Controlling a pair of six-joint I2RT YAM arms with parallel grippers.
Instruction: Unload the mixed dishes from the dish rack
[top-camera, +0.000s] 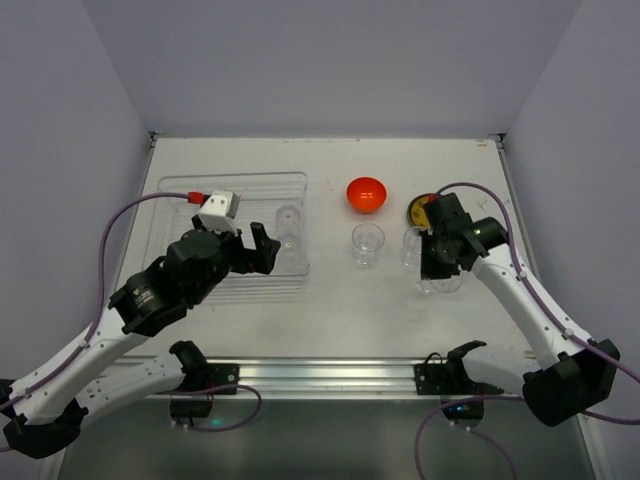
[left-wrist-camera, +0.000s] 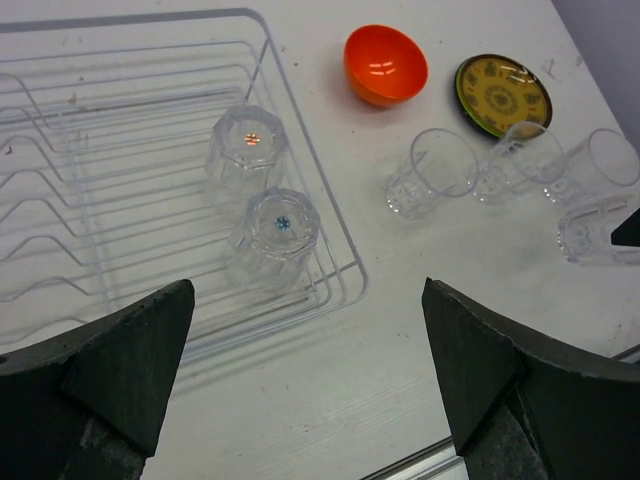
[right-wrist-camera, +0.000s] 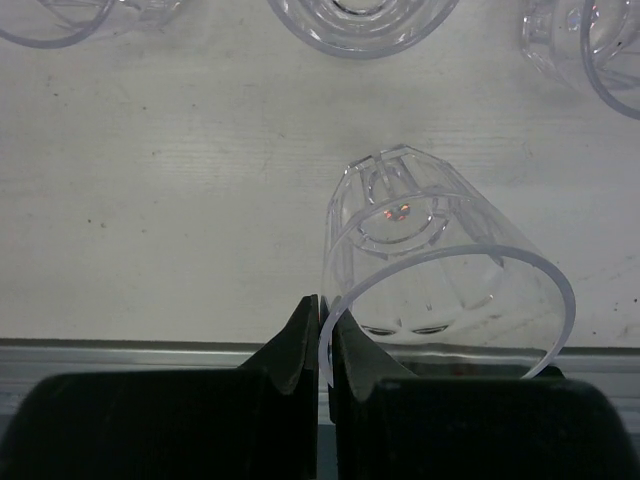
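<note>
Your left gripper (left-wrist-camera: 308, 335) stands wide open, jaws spread as far as they go, holding and touching nothing. It hovers over the near right corner of the large transparent plastic dish rack (top-camera: 215, 200).

Your right gripper (right-wrist-camera: 322, 325) is pinched narrow on the rim of a clear faceted drinking glass (right-wrist-camera: 430, 250). One jaw is inside the mouth and one outside, and the mouth tips toward the wrist camera. You cannot tell from these views whether the glass's base touches the white table (right-wrist-camera: 150, 200).

Two things sit in the rack, both at its right end. There you have a clear ribbed glass (left-wrist-camera: 247, 150) and, just nearer to you, a second clear ribbed glass (left-wrist-camera: 272, 235). Both appear to stand mouth down, close together among the thin dividers.

The other dishes are out on the table, right of the rack. The small glossy orange bowl (left-wrist-camera: 385, 65) sits mouth up at the far side. The round yellow plate with a dark rim and pattern (left-wrist-camera: 503, 95) lies flat just beside it. Nearer to you stands a row of three clear upright glasses (left-wrist-camera: 430, 175), and the held glass is just in front of the row's right end.
</note>
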